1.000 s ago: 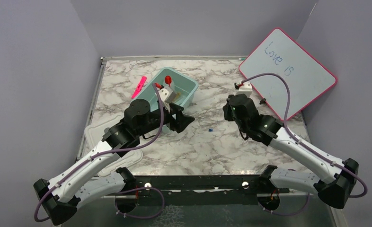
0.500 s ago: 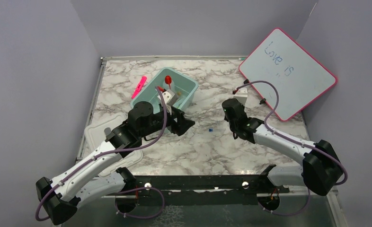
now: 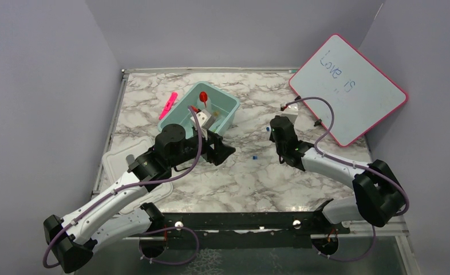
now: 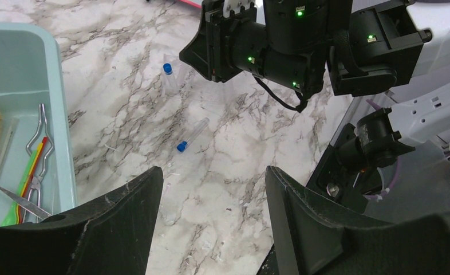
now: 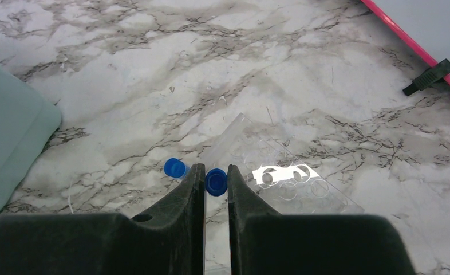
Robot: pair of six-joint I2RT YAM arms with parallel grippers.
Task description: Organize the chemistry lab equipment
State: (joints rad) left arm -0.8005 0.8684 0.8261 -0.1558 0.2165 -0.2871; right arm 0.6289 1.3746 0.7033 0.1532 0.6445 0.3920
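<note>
right arm [image 3: 331,166] stretched low over desk [image 5: 154,86] centre, right gripper [image 5: 215,169] pinching blue-capped tube [image 5: 216,182]. left arm [image 3: 119,192] bent, left gripper [image 4: 214,171] spread, beside teal bin [image 4: 62,126].

left gripper [image 4: 214,175] spread wide, right gripper [image 5: 215,172] pinched

Tongs [image 4: 38,134] in bin [image 4: 16,63], tube [image 4: 192,133] outside

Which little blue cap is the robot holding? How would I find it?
Start at the pink-framed whiteboard at the far right, then find the right gripper just left of it. The blue cap is pinched between its fingers, near a clear plate of round wells. A twin cap lies loose on the marble left of the fingers; only this one is gripped.
</note>
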